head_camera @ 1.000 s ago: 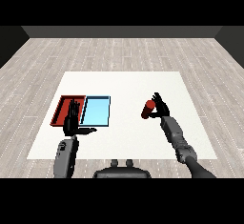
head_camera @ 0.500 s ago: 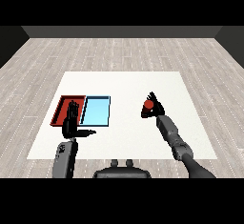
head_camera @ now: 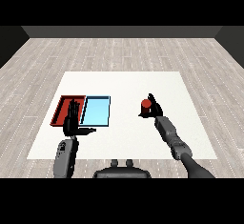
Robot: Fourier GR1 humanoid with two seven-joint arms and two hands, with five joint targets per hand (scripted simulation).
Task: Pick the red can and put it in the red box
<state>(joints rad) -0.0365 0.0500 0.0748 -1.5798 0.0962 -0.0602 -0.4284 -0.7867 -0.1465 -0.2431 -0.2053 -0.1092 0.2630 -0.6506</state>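
We see a broad white surface (head_camera: 128, 82) filling mid-frame. At centre-left lie the shallow red rectangular tray (head_camera: 61, 109) and the light blue rectangular tray (head_camera: 96, 111), touching. Our left hand (head_camera: 71, 122) hovers over the red tray's near edge, fingers straight and spread. Right of centre, our right hand (head_camera: 155, 108) curls round the small red cylindrical can (head_camera: 146, 106), upright, well right of the red tray.
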